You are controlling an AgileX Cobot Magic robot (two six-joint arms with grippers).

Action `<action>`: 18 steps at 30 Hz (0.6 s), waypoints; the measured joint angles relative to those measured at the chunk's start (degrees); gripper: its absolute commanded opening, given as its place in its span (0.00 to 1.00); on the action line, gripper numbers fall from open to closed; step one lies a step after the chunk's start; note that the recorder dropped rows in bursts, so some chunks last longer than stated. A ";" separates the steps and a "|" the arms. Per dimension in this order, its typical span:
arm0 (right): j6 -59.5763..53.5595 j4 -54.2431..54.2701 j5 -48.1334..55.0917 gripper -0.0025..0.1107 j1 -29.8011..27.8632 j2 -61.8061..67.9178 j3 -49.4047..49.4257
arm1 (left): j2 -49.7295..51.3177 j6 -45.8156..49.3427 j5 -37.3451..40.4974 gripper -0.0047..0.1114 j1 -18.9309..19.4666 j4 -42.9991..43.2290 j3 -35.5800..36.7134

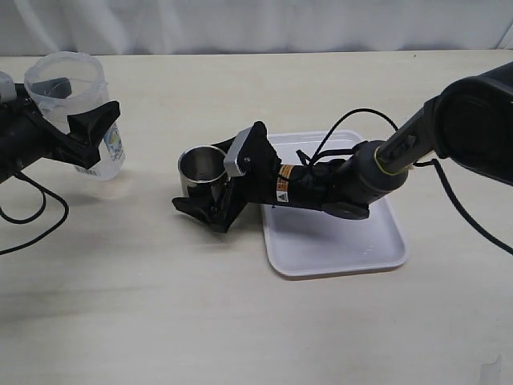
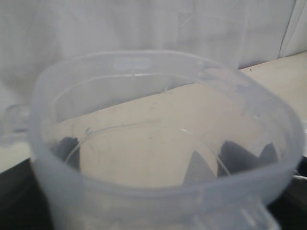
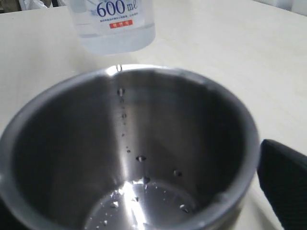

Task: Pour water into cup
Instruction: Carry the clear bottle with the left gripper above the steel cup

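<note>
Grey steel cup (image 1: pixel 200 170) stands upright on the bench (image 1: pixel 160 305), droplets inside; water (image 3: pixel 115 40) lies low in the translucent pitcher (image 1: pixel 76 96).

Pitcher (image 1: pixel 68 84): translucent, colourless. Its label (image 3: pixel 115 12): blue lettering, small red patch. Cup (image 1: pixel 200 167): dull grey brushed steel, darker inside. Tray (image 1: pixel 337 249): plain white. Bench (image 1: pixel 160 321): pale beige, unpatterned. Right hand (image 1: pixel 218 172): black, with a grey pad (image 1: pixel 236 156).
</note>
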 measured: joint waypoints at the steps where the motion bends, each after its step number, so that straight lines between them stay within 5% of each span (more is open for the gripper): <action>1: 0.00 0.00 0.00 0.81 0.00 0.00 0.00 | 0.00 0.00 0.00 0.04 0.00 0.00 0.00; 5: -0.11 0.00 0.00 0.60 0.00 0.00 0.00 | 0.00 0.00 0.00 0.04 0.00 0.00 0.00; 12: -0.11 0.00 0.48 0.56 0.00 0.00 -0.34 | 0.00 0.00 0.00 0.04 0.00 0.00 0.00; 14: -0.11 0.00 0.48 0.38 0.00 0.00 -0.34 | 0.00 0.00 0.00 0.04 0.00 0.00 0.00; 16: -0.11 0.00 0.58 0.09 0.00 0.00 -0.34 | 0.00 0.00 0.00 0.04 0.00 0.00 0.00; 18: -0.11 0.00 0.58 0.06 0.00 0.00 -0.34 | 0.00 0.00 0.00 0.04 0.00 0.30 0.00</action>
